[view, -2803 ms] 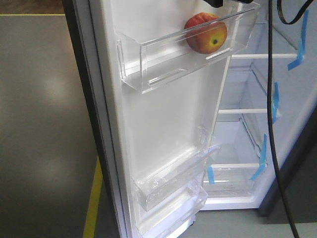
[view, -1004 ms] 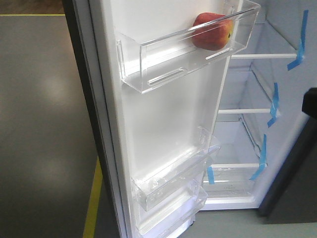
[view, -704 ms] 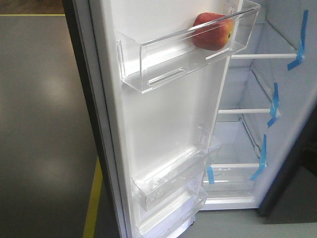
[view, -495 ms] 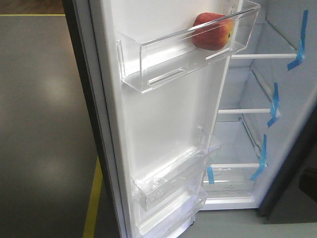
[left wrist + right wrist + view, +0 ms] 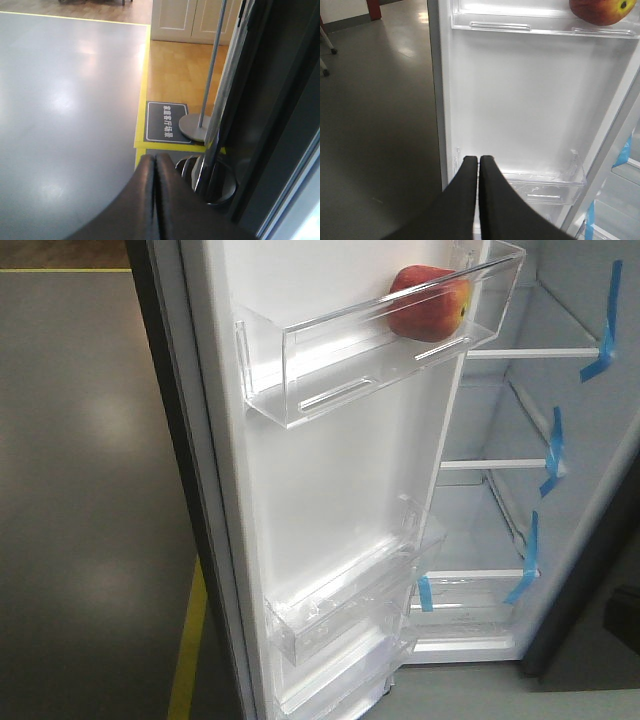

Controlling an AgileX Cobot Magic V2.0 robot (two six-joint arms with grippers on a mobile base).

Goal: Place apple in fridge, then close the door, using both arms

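Resting in the clear upper bin of the open door, the apple sat near the top of the front view, toward the bin's right end, red with a yellow patch turned to the right. The door's white inner face filled the middle of that frame, with its dark outer edge running down the left side. Two more clear lower bins were stacked near the bottom. To the right, the fridge stood open, showing white shelves and strips of blue tape along its side wall. The grey floor and a yellow line filled the left of the frame. Only a dark part of one of my arms showed in that view, at the right edge. In my left wrist view, my left gripper sat at the bottom centre with its jaws pressed together tip to tip. It hung above the grey floor, with a dark sign mat and the round base of a pole stand beyond it and a dark panel filling the right of the frame. In my right wrist view, my right gripper sat at the bottom centre, jaws likewise together, pointing at the door's white inner face. A lower bin lay just past its tips, and the apple was well apart from it in the upper right corner.
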